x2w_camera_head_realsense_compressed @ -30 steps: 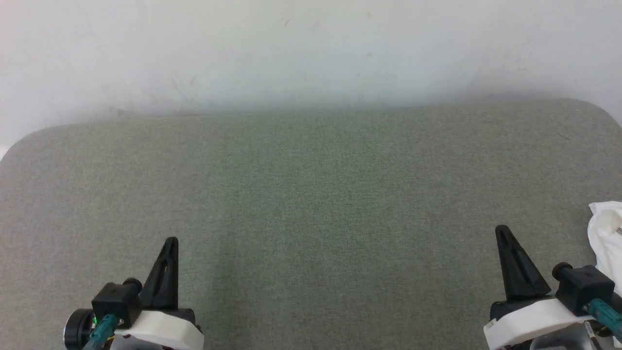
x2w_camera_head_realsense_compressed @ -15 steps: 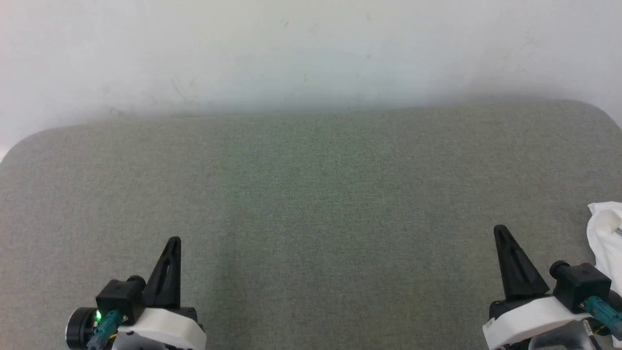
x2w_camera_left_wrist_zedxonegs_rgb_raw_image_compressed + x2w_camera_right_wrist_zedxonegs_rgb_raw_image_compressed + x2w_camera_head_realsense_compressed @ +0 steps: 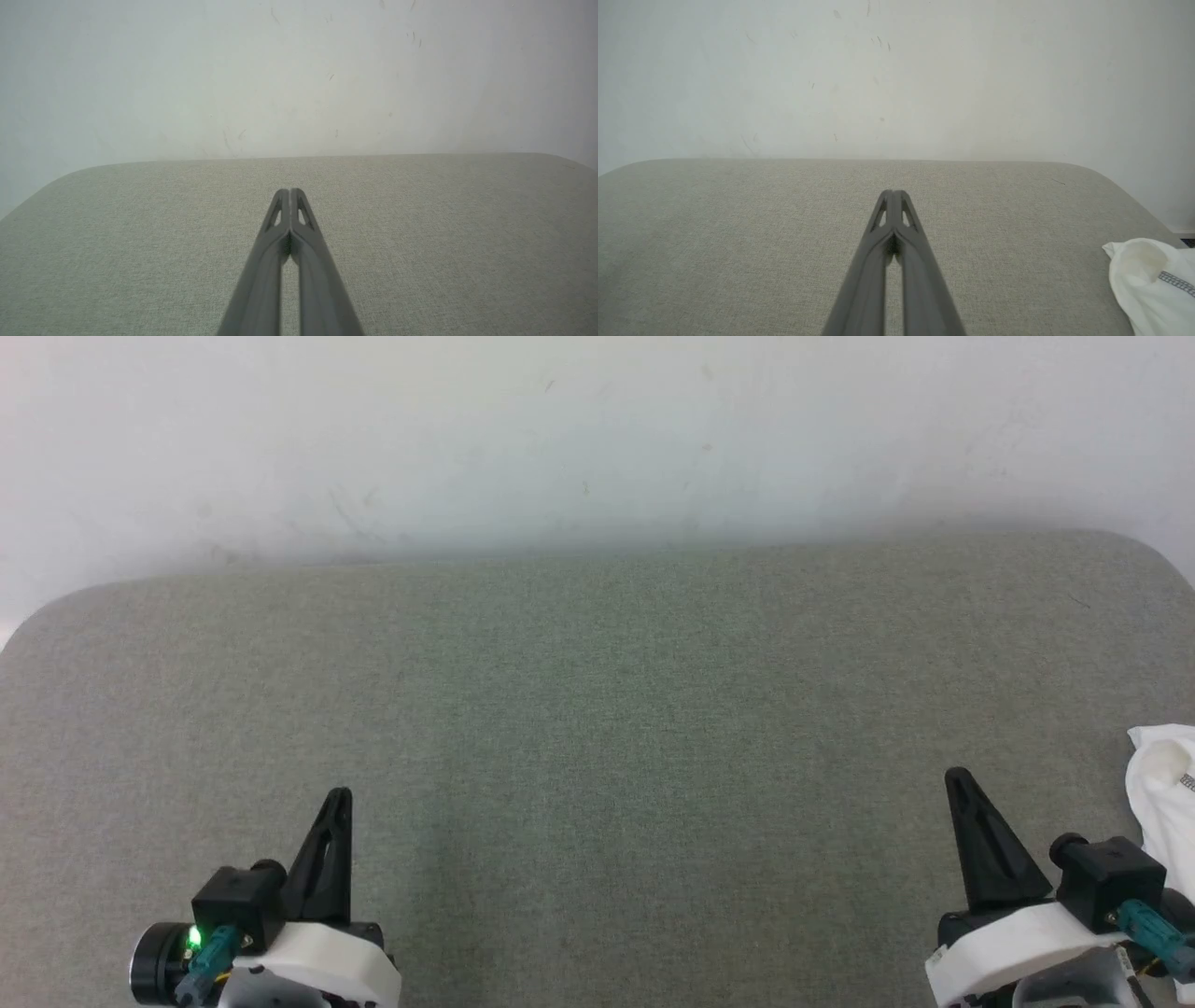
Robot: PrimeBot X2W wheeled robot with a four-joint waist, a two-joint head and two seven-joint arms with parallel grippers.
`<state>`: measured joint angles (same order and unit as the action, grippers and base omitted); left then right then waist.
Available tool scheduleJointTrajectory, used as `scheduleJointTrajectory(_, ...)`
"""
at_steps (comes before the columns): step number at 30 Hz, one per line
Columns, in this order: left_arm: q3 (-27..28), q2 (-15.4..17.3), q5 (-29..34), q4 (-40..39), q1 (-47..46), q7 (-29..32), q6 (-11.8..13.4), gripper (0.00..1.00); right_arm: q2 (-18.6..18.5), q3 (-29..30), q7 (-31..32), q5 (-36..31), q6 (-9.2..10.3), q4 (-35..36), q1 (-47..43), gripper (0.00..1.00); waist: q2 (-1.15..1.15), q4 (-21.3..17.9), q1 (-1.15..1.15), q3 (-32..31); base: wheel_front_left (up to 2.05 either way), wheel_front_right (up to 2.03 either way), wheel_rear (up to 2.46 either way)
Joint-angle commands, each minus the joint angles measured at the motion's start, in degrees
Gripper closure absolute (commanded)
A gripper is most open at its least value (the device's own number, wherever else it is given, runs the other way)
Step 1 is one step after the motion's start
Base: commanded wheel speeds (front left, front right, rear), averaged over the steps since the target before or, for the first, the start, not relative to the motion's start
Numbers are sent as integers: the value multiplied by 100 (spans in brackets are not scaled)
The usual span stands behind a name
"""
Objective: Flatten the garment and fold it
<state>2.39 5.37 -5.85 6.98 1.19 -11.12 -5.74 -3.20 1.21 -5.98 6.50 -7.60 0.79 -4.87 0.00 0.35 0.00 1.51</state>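
Observation:
A bunched part of the white garment point(image 3: 1165, 793) lies at the right edge of the grey-green padded table point(image 3: 597, 709), with a short grey stitched line on it; most of it runs out of view. The right wrist view shows the garment point(image 3: 1150, 284) at its lower right. My right gripper point(image 3: 956, 778) is shut and empty, just left of the cloth without touching it, and its tips meet in the right gripper point(image 3: 893, 192) wrist view. My left gripper point(image 3: 340, 795) sits shut and empty at the lower left, far from the cloth, tips together as the left gripper point(image 3: 289, 191) shows.
A pale wall point(image 3: 597, 439) stands right behind the table's far edge. The table has rounded far corners, one at the left point(image 3: 56, 607) and one at the right point(image 3: 1148, 546). Bare padded surface stretches between the two grippers.
The left gripper has edged slightly to the right and the right gripper slightly to the left. The garment has not moved.

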Motion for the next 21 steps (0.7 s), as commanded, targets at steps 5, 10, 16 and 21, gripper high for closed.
scheduleJointTrajectory(5, -23, -39, 88, -81, -34, 81, 80, 100, 10, -23, 64, -78, 3, -13, 114, 100, 0, -2, 0, -10, 0, 0, 0)
scheduleJointTrajectory(10, -36, -51, 117, -116, -38, 139, 108, 100, 11, -29, 94, -111, 4, -17, 136, 100, 0, -4, 0, -18, 0, 0, 0)
scheduleJointTrajectory(16, -50, -65, 150, -158, -44, 209, 141, 100, 12, -36, 130, -149, 4, -21, 161, 100, 0, -6, 0, -27, 0, 0, 0)
scheduleJointTrajectory(21, -62, -77, 179, -193, -49, 268, 169, 100, 14, -41, 161, -182, 5, -25, 182, 100, 0, -8, 0, -35, 0, 0, 0)
